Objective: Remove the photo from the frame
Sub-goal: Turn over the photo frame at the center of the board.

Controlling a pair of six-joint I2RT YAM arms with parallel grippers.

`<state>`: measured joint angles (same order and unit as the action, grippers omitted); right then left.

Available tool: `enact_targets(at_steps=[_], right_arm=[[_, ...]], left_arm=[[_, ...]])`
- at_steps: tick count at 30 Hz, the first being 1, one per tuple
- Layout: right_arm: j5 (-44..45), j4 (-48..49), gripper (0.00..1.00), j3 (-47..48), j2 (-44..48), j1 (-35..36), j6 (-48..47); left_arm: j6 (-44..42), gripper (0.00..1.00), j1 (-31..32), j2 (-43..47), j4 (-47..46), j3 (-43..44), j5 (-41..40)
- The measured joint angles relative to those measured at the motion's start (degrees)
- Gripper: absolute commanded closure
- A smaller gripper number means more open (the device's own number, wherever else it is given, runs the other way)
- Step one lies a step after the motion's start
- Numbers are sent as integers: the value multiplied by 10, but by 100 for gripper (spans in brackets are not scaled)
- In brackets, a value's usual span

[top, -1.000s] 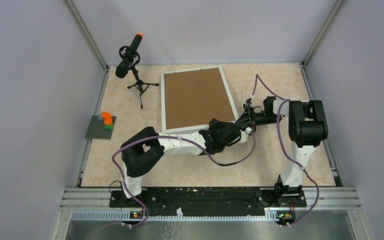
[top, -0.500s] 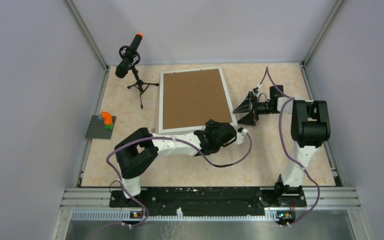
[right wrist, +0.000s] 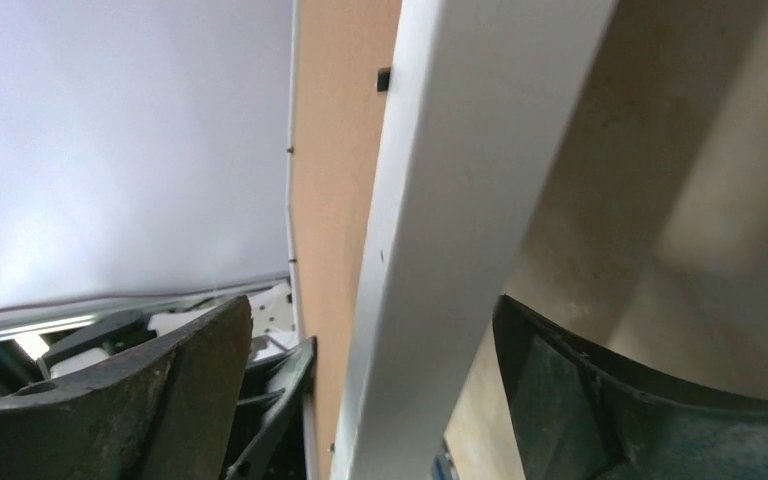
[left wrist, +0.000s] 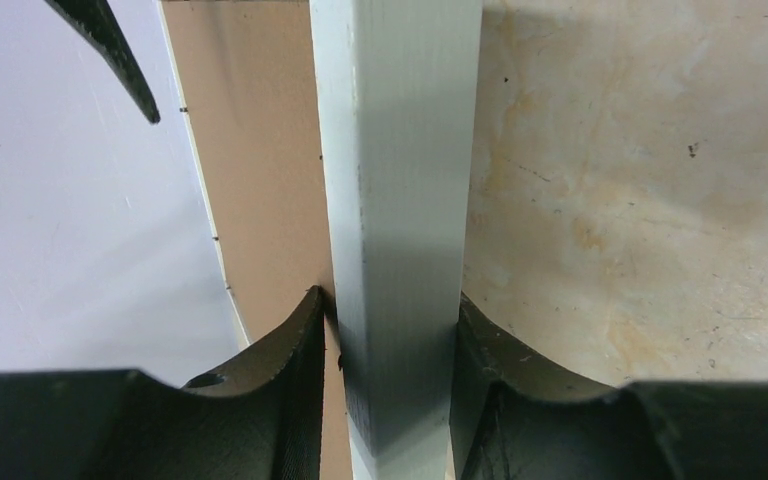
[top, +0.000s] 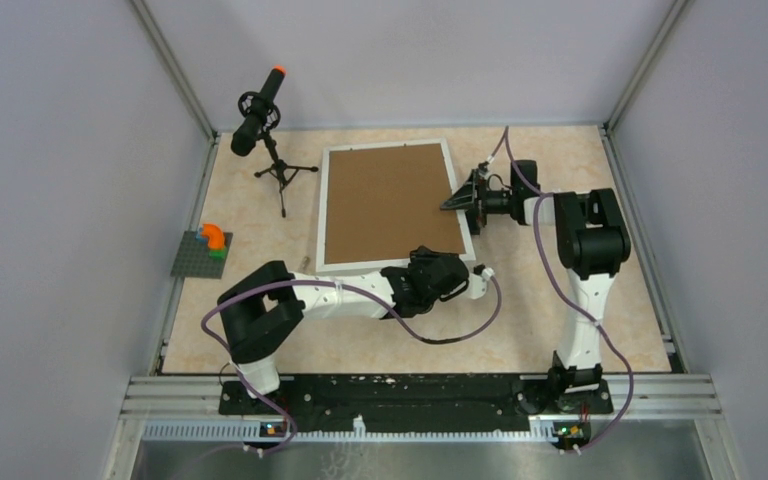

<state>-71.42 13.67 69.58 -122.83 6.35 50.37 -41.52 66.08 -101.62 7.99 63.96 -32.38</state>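
First, nearest you: the left gripper (left wrist: 390,320) is closed onto the frame (left wrist: 400,150). Both fingers (left wrist: 295,350) press against opposite faces of the white rail with no gap on either side, at the frame's near edge close to its near right corner. Off to the left and well apart from it, a grey baseplate (top: 200,255) carrying a few coloured bricks sits by the table's (top: 560,300) left edge. The frame spans the middle of the table, brown back facing up and long sides running away from you; its picture side is out of sight. Further back, the right gripper (right wrist: 372,300) straddles the frame's right rail, jaws spread wide and gripping nothing: a clear gap shows on one side of the rail, and the other finger lies just beside it. Farthest away, in the back left corner, a black microphone (top: 258,112) on a tripod stands apart from the frame.
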Motion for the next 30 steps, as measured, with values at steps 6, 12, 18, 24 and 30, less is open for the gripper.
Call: enact_targets(at_steps=[6,12,18,24,30], right_arm=[[-22,306,53,-31,-63,23,261],[-23,478,76,-66,-110,28,414],[-8,191,99,-52,-38,28,197],[22,54,100,-55,3,28,6],[41,-107,100,-58,63,5,-109]], left_arm=[[-2,93,15,8,-7,-15,3],[-2,84,23,8,-4,-15,0],[0,29,29,16,3,-19,1],[39,1,37,26,62,2,84],[99,1,29,98,160,76,170]])
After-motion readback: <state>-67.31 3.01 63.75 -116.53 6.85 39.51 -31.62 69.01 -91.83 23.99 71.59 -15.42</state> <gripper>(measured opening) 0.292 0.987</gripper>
